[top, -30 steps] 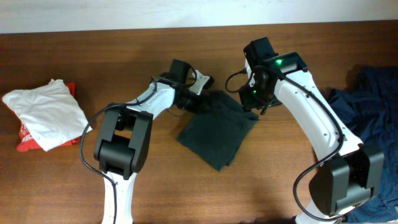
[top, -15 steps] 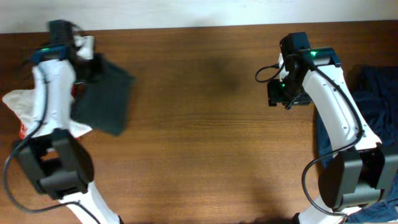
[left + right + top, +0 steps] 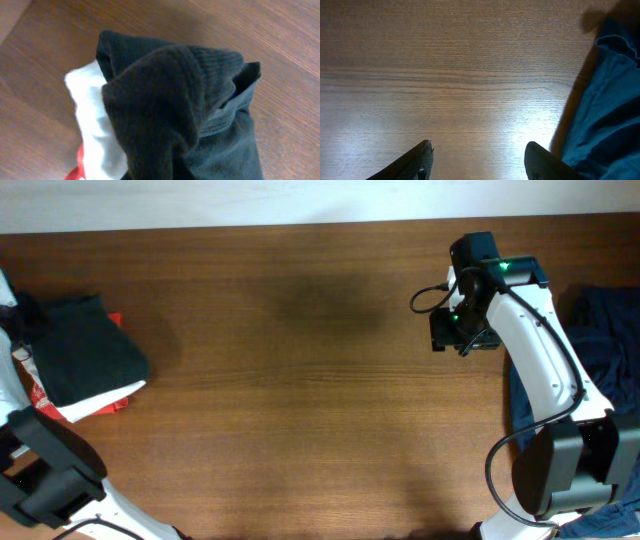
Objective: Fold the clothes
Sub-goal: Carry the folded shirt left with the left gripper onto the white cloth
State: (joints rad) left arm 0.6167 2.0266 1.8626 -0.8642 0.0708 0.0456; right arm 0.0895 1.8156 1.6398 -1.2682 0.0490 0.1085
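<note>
The folded black T-shirt (image 3: pixel 82 350) lies at the far left on top of a white garment (image 3: pixel 100 394) and a red one (image 3: pixel 116 405). My left gripper (image 3: pixel 10 310) is at the frame's left edge, at the black T-shirt's back left corner. In the left wrist view the black T-shirt (image 3: pixel 165 100) bunches up toward the camera and hides the fingers, with the white garment (image 3: pixel 92 125) and the red one (image 3: pixel 76 169) under it. My right gripper (image 3: pixel 455 332) is open and empty over bare wood (image 3: pixel 480 162), next to the navy garment (image 3: pixel 605 105).
The navy garment (image 3: pixel 600 350) is heaped at the table's right edge, partly under my right arm. The wooden table (image 3: pixel 300 400) stretches between the two piles. A pale wall runs along the table's back edge.
My left gripper carried the black T-shirt from the table's middle to the far left and onto the white and red pile. My right gripper drew right, then held still.
</note>
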